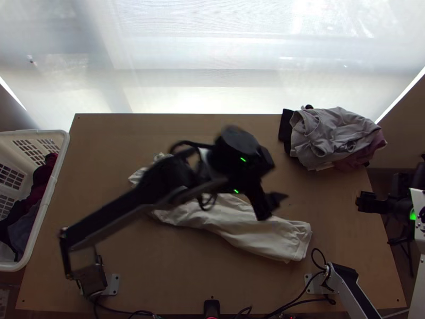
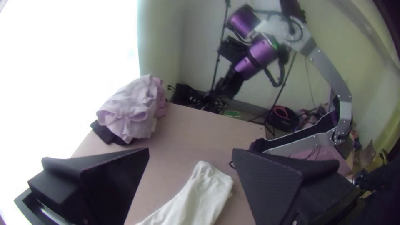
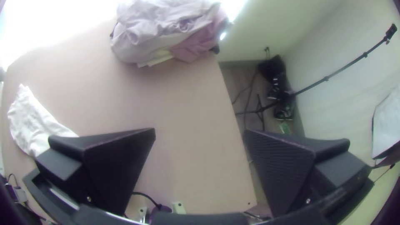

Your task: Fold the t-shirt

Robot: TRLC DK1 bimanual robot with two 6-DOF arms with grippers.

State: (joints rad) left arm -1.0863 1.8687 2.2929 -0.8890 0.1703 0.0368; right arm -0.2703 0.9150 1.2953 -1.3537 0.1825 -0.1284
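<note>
From above, the white t-shirt (image 1: 268, 239) lies folded lengthwise on the table (image 1: 159, 276), the step in hand seemingly folding it. The left wrist view shows the left gripper (image 2: 191, 151) wide apart, empty; in the right wrist view the right gripper (image 3: 200, 130) gapes empty too, so next they should pinch and fold the t-shirt.

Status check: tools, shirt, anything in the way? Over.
Left tool open, empty. Right tool open, near table's right edge. White shirt folded lengthwise; left arm crosses above it.
</note>
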